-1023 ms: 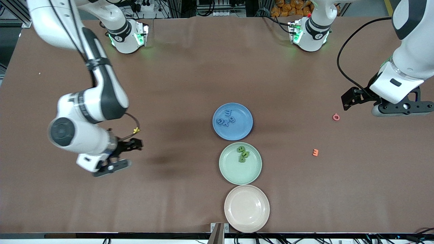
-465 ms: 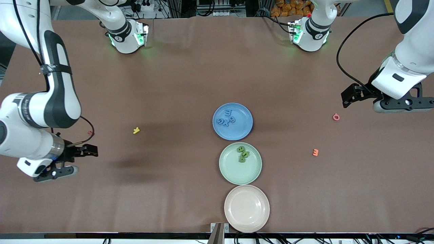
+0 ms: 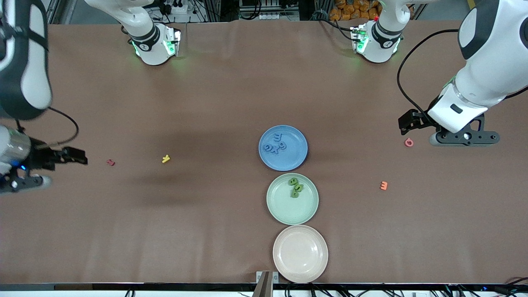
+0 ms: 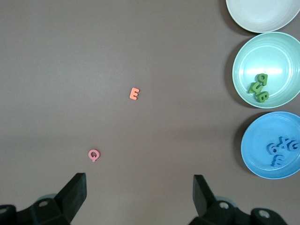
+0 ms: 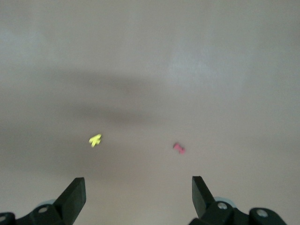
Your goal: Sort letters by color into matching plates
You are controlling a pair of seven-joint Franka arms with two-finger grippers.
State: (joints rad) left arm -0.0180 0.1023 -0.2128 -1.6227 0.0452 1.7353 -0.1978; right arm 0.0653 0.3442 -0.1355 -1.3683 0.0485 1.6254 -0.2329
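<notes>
The blue plate (image 3: 293,159) holds several blue letters (image 3: 276,144) and lies in the middle of the table. Beside it, nearer the front camera, the mint green plate (image 3: 288,209) holds a small heap of green letters (image 3: 295,187). Both plates show in the left wrist view, the blue plate (image 4: 260,140) with blue letters (image 4: 281,150) and the green plate (image 4: 246,56) with green letters (image 4: 259,88). My left gripper (image 3: 464,137) (image 4: 138,187) hangs open and empty over bare table by a red Q. My right gripper (image 3: 22,183) (image 5: 138,185) hangs open and empty over the right arm's end of the table.
A pale beige plate (image 3: 300,253) lies empty by the table's front edge. A red Q (image 3: 408,142) (image 4: 93,154) and an orange E (image 3: 383,185) (image 4: 134,93) lie toward the left arm's end. A yellow letter (image 3: 166,158) (image 5: 95,139) and a small red letter (image 3: 110,162) (image 5: 179,148) lie toward the right arm's end.
My right arm has swung away from the plates to its end of the table, uncovering the yellow and red letters. My left gripper has shifted a little toward the red Q.
</notes>
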